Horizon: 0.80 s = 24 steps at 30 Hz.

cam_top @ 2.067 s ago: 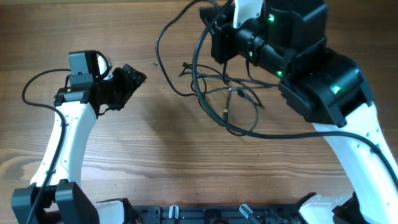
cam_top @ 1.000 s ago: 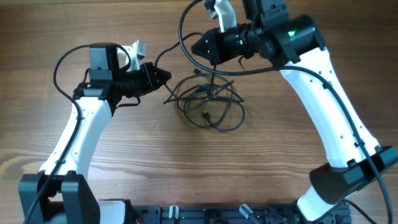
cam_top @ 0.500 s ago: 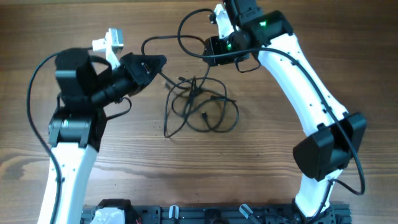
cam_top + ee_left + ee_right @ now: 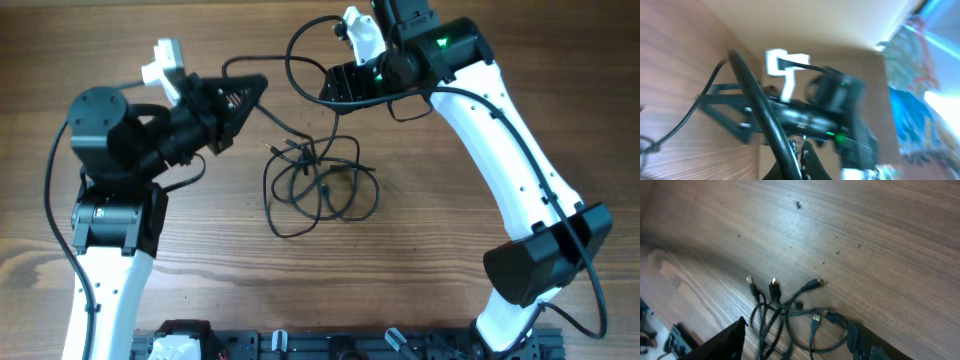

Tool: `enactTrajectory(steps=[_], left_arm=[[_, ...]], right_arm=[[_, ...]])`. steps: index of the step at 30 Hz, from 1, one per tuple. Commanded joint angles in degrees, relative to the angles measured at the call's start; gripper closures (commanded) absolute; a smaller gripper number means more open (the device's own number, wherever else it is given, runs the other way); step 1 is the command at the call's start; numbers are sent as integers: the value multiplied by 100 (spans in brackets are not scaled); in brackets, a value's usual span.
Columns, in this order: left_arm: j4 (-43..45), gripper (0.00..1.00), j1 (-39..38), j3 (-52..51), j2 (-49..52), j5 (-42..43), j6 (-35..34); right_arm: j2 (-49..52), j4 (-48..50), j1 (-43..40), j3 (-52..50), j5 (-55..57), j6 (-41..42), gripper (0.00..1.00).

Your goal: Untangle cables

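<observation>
The left claw (image 4: 250, 98), pinched shut seemingly on one strand, holds it out to the left of the cables (image 4: 320, 180) bunched mid-scene on the counter (image 4: 200, 260), while the right claw (image 4: 335, 82), jaws apart and empty, hovers at the far side, probably to take another strand.

Tangled cables (image 4: 318, 178) on wooden table (image 4: 200, 270)

Matt wood-grain table (image 4: 300, 290), black matt cables (image 4: 320, 185) with shiny metal plug tips (image 4: 773, 285), smooth white plastic arm shells (image 4: 510, 150)
</observation>
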Motion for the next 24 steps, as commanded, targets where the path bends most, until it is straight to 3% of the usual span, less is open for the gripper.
enactTrajectory(steps=[1,3,11,15,20,24], left_arm=[[-1174,96,-4,26,229,-953,1169],[-1561,96,-4,24,531,-1152,1217],[-1478,96,-13,24,1329,-931,898],[-1045,96,-15,24,1329,-595,503],[-573,96,-15,26,1327,-107,-9],[-570,96,-15,26,1327,-74,-138]], right_arm=[[-131,-83,-7,20,-669,-887,33],[-175,-83,-7,20,-977,-1172,32],[-203,-52,59,17,-1923,-2223,32],[-199,24,245,17,-2100,-2839,32],[-186,245,621,17,-2074,-2986,34],[-166,413,828,17,-2072,-2846,51]])
